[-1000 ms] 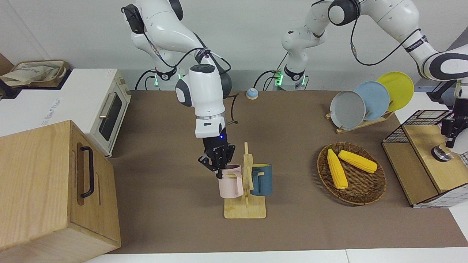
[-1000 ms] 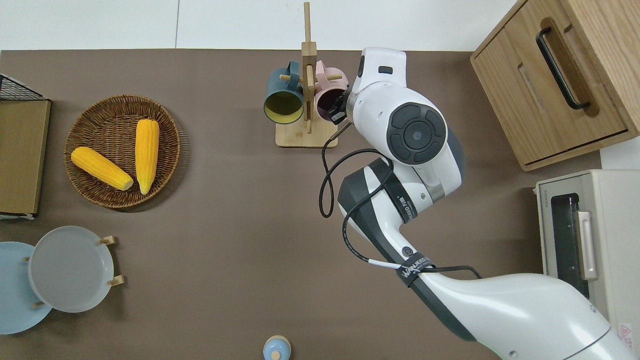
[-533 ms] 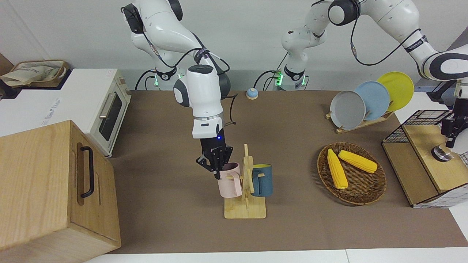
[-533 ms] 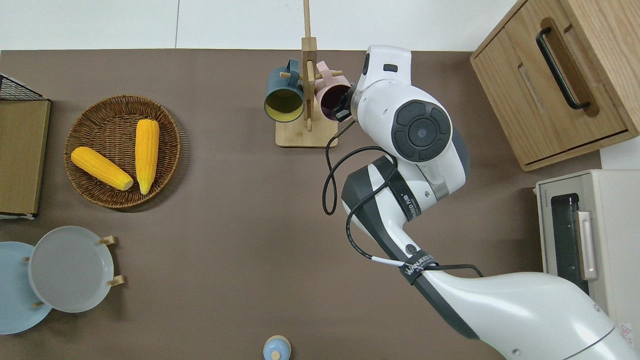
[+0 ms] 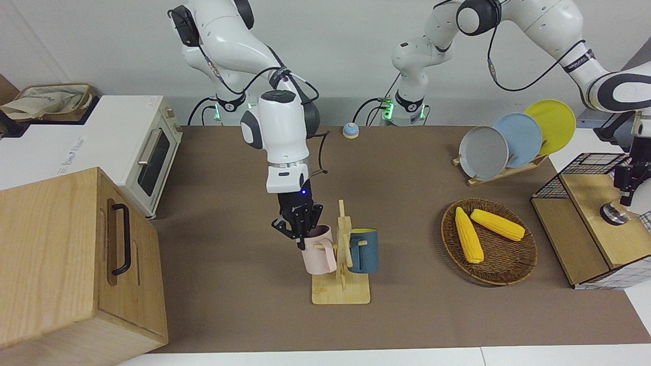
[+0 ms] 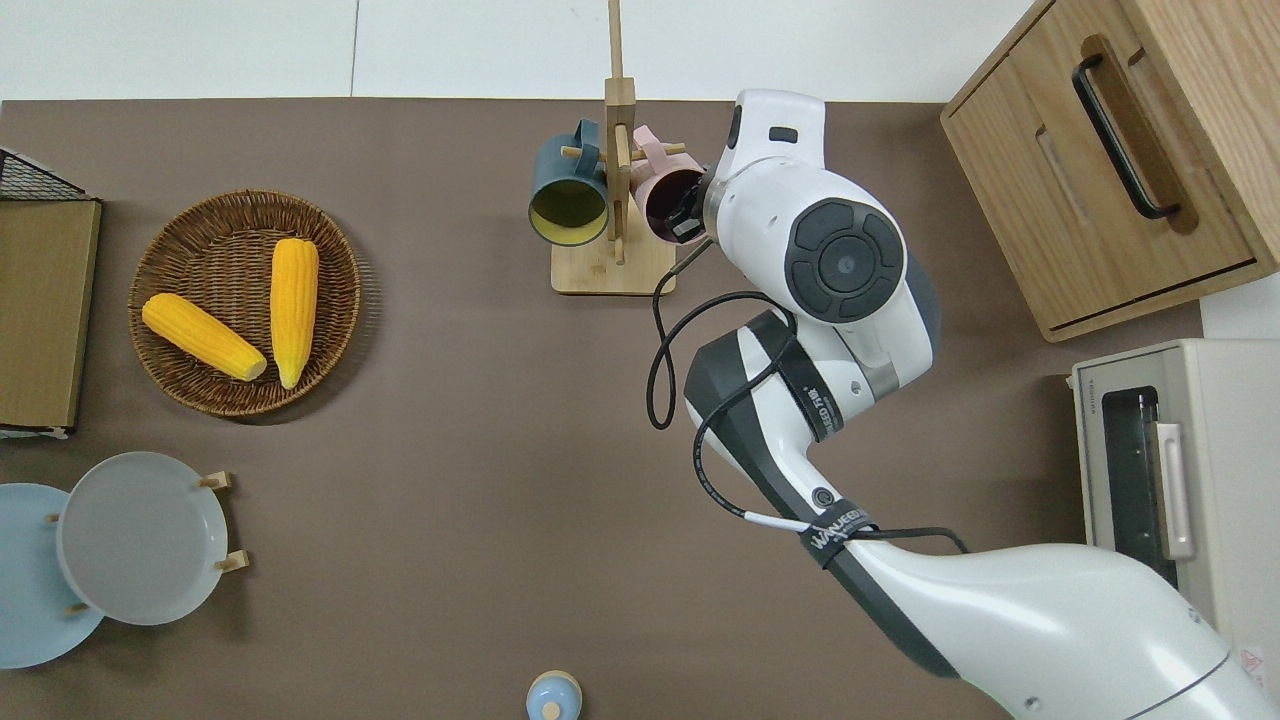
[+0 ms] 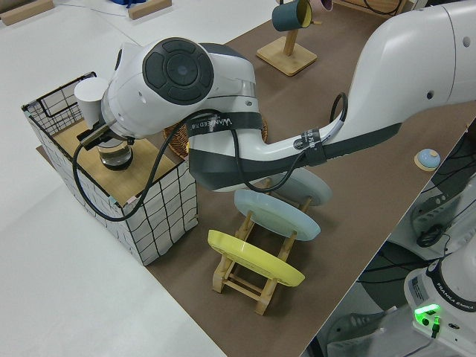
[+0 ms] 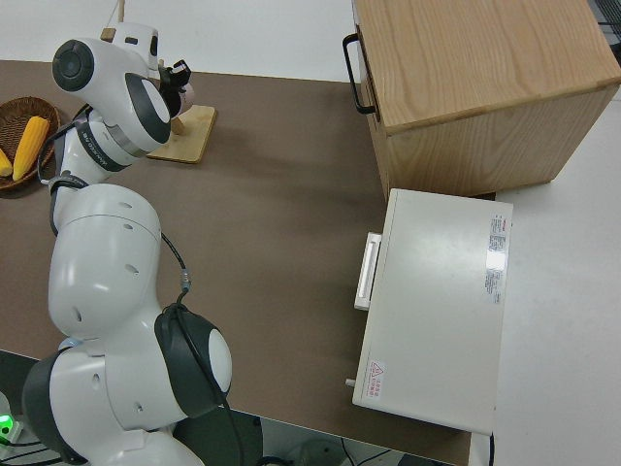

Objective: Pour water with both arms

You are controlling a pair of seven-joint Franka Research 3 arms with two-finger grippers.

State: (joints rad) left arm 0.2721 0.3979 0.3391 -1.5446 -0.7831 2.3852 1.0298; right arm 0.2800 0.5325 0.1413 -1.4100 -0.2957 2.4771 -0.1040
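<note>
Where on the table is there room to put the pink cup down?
The middle of the brown table is bare, between the plate rack and the toaster oven. It is crowded at the mug stand, where the right gripper holds the pink cup beside the blue cup. The corn basket has some room left.

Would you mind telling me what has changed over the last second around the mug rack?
The right gripper, clamped on the rim of the pink mug, has carried it slightly up and toward the right arm's end of the table, so the mug now tilts on its peg. The blue mug, wooden rack, corn basket and the left gripper over the wire crate have not moved.
</note>
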